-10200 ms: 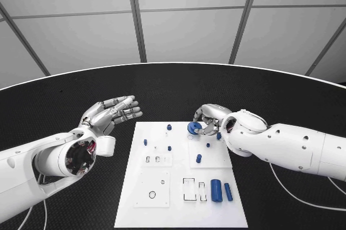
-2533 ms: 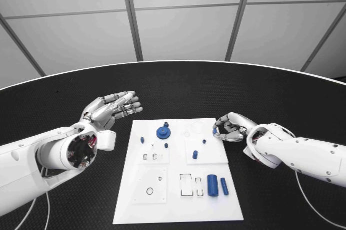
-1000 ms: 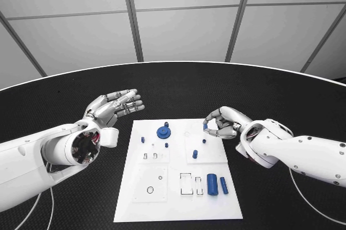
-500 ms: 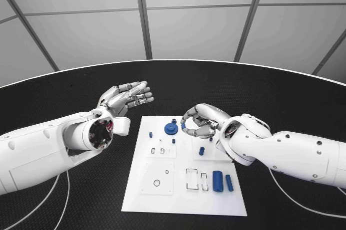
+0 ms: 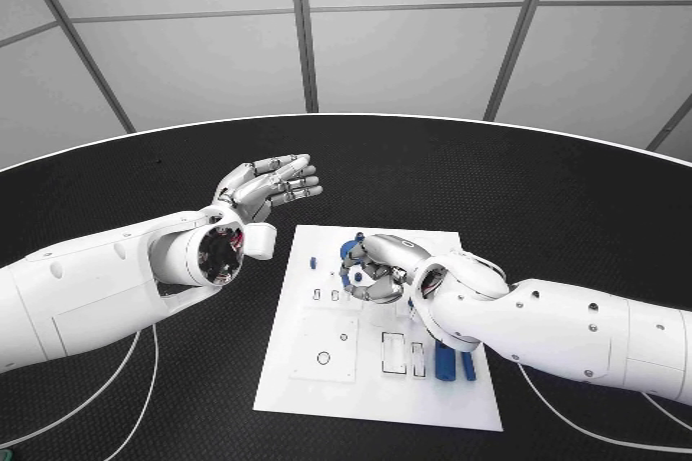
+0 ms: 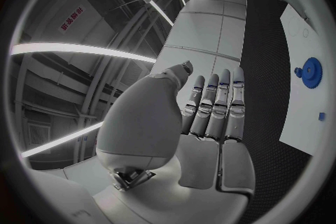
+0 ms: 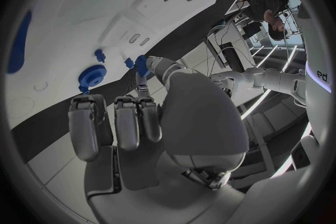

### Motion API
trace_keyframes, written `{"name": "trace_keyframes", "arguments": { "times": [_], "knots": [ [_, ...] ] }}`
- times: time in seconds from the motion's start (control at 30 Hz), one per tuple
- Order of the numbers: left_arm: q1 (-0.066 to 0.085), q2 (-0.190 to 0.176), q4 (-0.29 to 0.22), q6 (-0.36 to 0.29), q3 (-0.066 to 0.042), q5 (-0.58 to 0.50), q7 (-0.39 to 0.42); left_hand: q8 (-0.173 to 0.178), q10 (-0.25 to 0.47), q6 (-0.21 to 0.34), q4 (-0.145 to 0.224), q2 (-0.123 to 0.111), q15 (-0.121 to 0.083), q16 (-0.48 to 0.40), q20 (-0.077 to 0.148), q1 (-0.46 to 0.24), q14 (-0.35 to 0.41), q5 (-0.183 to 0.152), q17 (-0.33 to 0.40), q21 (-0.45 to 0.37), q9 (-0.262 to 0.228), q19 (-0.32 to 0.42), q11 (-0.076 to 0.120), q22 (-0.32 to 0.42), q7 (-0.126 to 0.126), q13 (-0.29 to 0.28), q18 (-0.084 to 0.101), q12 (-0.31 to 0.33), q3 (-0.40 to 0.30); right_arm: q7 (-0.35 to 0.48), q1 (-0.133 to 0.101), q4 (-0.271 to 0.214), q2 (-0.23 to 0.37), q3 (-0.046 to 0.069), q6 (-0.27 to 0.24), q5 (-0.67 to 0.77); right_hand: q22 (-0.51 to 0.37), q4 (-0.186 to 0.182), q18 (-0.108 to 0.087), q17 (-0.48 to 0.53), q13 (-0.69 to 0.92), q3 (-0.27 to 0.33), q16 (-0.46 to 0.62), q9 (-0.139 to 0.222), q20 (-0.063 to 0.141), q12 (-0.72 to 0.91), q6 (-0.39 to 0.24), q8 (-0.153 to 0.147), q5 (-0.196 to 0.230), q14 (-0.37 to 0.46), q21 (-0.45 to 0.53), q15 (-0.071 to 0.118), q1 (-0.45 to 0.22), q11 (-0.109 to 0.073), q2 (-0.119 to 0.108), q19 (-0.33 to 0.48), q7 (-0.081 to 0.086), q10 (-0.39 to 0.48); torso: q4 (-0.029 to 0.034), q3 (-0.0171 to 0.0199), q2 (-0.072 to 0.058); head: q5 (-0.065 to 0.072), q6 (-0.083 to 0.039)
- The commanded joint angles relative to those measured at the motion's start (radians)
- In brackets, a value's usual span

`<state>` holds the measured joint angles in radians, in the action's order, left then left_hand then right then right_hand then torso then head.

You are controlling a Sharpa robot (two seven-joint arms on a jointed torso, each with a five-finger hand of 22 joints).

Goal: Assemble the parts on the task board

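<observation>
Right robot hand (image 5: 378,269) pinching small blue part (image 7: 140,65), over task board (image 5: 310,381)

Right hand (image 5: 378,271) over task board (image 5: 296,381) covers part of blue gear (image 5: 351,251) in head view; its left side shows
Right forearm hides far ends of two blue cylinders (image 5: 454,365)
Small blue part (image 7: 141,65) at right hand's fingers (image 7: 129,119) too small to identify; whether pinched or merely touched, cannot tell
</observation>
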<state>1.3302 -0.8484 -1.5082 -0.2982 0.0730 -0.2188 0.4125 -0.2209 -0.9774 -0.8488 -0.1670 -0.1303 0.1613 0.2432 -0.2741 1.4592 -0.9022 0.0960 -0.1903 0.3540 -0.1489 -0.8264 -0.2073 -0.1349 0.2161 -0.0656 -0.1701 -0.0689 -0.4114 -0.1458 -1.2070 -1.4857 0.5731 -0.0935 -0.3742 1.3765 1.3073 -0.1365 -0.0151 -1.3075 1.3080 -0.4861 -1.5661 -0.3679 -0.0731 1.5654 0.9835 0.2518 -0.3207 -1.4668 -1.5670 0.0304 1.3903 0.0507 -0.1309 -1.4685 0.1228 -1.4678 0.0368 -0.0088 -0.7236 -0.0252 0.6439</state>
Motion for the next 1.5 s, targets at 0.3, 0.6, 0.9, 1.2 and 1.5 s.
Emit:
{"name": "trace_keyframes", "arguments": {
  "times": [0.3, 0.6, 0.9, 1.2, 1.5],
  "knots": [
    [0.000, 0.003, -0.001, 0.002, 0.000, 0.000, -0.001, 0.005, 0.007, 0.005, 0.002, -0.005, 0.005, -0.004, -0.003, -0.005, 0.002, -0.003, -0.002, 0.006, 0.001, 0.007, 0.000, 0.001, 0.045, 0.000, -0.012, 0.003, -0.008, -0.035, 0.028, 0.014, -0.029, -0.005, 0.015, 0.050, 0.263, -0.001, 0.015, -0.263, 0.263, -0.008, -0.005, -0.012, -0.002, 0.005, 0.000, 0.003, -0.009, -0.104, -0.004, -0.003, -0.004, -0.004, 0.006, -0.102, 0.007, -0.103, 0.0020, 0.0016, -0.003, -0.008, 0.010],
    [0.000, 0.000, -0.003, 0.001, 0.000, 0.000, -0.001, 0.005, 0.007, 0.005, 0.002, -0.005, 0.005, -0.004, -0.003, -0.005, 0.002, -0.003, -0.002, 0.006, 0.001, 0.007, 0.000, 0.001, 0.045, 0.000, -0.012, 0.003, -0.008, -0.048, 0.033, 0.020, -0.035, -0.005, 0.022, 0.054, 0.263, -0.001, 0.015, -0.263, 0.263, -0.008, -0.005, -0.012, -0.002, 0.005, 0.000, 0.003, -0.009, -0.104, -0.004, -0.003, -0.004, -0.004, 0.006, -0.102, 0.007, -0.103, 0.0017, 0.0011, -0.003, -0.011, 0.016],
    [0.000, -0.002, -0.008, 0.001, 0.000, 0.000, -0.001, 0.005, 0.007, 0.005, 0.002, -0.005, 0.005, -0.004, -0.003, -0.005, 0.002, -0.003, -0.002, 0.006, 0.001, 0.007, 0.000, 0.001, 0.045, 0.000, -0.012, 0.003, -0.008, -0.061, 0.035, 0.037, -0.045, -0.005, 0.028, 0.055, 0.263, 0.000, 0.015, -0.263, 0.263, -0.009, -0.005, -0.013, -0.003, 0.005, 0.000, 0.003, -0.010, -0.104, -0.004, -0.004, -0.005, -0.004, 0.006, -0.102, 0.007, -0.103, 0.0015, 0.0013, -0.002, -0.011, 0.020],
    [0.000, -0.005, -0.013, 0.001, 0.000, 0.000, -0.002, 0.005, 0.007, 0.005, 0.002, -0.005, 0.005, -0.004, -0.003, -0.005, 0.002, -0.003, -0.002, 0.006, 0.001, 0.007, 0.000, 0.001, 0.045, 0.000, -0.012, 0.003, -0.008, -0.093, 0.037, 0.057, -0.053, -0.005, 0.021, 0.055, 0.263, 0.001, 0.015, -0.261, 0.263, -0.009, -0.004, -0.013, -0.003, 0.005, 0.000, 0.004, -0.012, -0.104, -0.004, -0.004, -0.007, -0.004, 0.005, -0.102, 0.007, -0.103, 0.0013, 0.0020, -0.003, -0.011, 0.021],
    [0.000, -0.007, -0.016, 0.001, 0.000, 0.000, -0.002, 0.005, 0.007, 0.005, 0.002, -0.005, 0.005, -0.004, -0.003, -0.005, 0.002, -0.003, -0.002, 0.006, 0.001, 0.007, 0.000, 0.001, 0.045, 0.000, -0.012, 0.003, -0.008, -0.099, 0.037, 0.059, -0.057, -0.005, 0.028, 0.055, 0.263, 0.001, 0.015, -0.261, 0.263, -0.009, -0.004, -0.013, -0.003, 0.005, 0.000, 0.004, -0.012, -0.104, -0.004, -0.004, -0.007, -0.004, 0.005, -0.102, 0.007, -0.103, 0.0003, 0.0022, -0.003, -0.012, 0.024]
  ]
}}
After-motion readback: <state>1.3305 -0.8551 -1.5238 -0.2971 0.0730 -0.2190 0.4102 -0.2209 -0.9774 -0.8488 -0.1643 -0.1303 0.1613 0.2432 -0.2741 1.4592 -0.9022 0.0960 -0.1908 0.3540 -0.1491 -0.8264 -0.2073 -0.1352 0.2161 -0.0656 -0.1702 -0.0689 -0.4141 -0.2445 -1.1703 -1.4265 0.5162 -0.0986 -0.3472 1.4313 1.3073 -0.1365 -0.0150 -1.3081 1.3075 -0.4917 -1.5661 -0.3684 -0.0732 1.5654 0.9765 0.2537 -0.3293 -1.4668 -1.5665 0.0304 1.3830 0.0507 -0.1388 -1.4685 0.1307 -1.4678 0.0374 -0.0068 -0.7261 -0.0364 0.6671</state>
